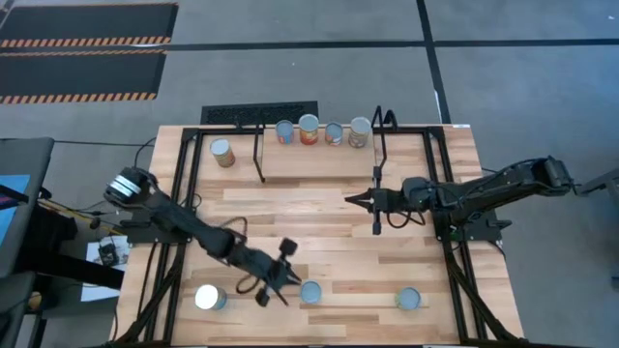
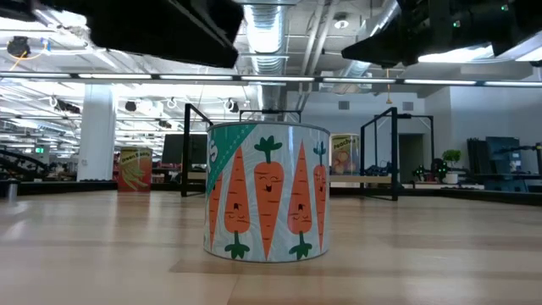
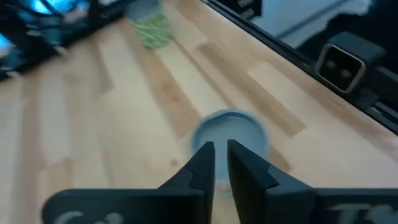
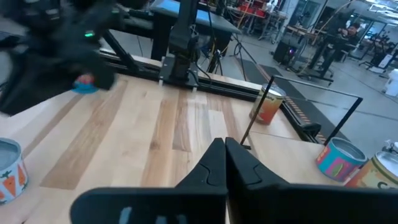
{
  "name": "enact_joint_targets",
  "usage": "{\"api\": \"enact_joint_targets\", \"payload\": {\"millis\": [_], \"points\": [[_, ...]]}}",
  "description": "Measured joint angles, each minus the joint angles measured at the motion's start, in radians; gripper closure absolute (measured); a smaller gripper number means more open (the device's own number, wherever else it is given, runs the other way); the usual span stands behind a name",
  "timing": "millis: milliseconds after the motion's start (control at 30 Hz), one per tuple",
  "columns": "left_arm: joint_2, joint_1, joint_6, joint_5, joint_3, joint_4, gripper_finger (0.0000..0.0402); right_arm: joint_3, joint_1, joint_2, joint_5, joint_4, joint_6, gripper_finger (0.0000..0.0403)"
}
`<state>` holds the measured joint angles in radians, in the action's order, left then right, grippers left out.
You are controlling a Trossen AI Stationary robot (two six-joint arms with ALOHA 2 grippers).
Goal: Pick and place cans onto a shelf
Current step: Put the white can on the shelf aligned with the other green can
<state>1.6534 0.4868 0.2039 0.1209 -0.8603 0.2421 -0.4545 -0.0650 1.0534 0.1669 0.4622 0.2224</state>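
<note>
Wooden planks make up the tabletop (image 1: 329, 217) I'm working over, with an open workshop hall behind it in the low view. At its far edge stands the shelf (image 1: 319, 159), and four cans (image 1: 321, 131) already sit in a row along its back edge. A fifth can (image 1: 222, 153) stands on the tabletop just beside the shelf's left end. Three more wait along the near edge: one at the left (image 1: 209, 298), the carrot-labelled can (image 1: 311, 292) in the middle, and one to the right (image 1: 408, 300). So I judge the job about half done, with four cans left to lift.

My left gripper (image 1: 286, 279) hovers just beside the carrot can, fingers (image 3: 205, 163) nearly pressed together with only a slim gap, holding nothing. My right gripper (image 1: 356, 200) hangs over the tabletop just in front of the shelf, fingers (image 4: 214, 163) pressed together and empty.
</note>
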Motion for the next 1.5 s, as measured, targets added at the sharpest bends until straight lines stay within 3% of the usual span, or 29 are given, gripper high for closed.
{"api": "enact_joint_targets", "payload": {"millis": [300, 700, 833, 1033, 1300, 1500], "points": [[0.152, 0.059, -0.022, 0.004, -0.224, -0.219, 0.03, 0.0, 0.0, 0.0, 0.043, -0.002, -0.02, 0.0394], [0.248, 0.058, -0.013, 0.03, -0.241, -0.221, 0.0292, 0.0, 0.0, 0.0, 0.047, -0.006, -0.041, 0.0393], [0.252, 0.057, -0.013, 0.085, -0.241, -0.223, 0.0312, 0.0, 0.0, 0.0, 0.047, -0.006, -0.041, 0.0393], [0.251, 0.024, -0.076, 0.093, -0.242, -0.235, 0.0391, 0.0, 0.0, 0.0, 0.048, -0.003, -0.04, 0.0392], [0.139, -0.069, -0.14, 0.173, -0.239, -0.28, 0.0399, 0.0, -0.005, -0.006, 0.062, 0.001, -0.032, 0.0392], [0.028, -0.242, -0.217, 0.17, -0.239, -0.283, 0.0401, 0.0, -0.059, -0.054, 0.19, -0.009, -0.003, 0.0392]]}}
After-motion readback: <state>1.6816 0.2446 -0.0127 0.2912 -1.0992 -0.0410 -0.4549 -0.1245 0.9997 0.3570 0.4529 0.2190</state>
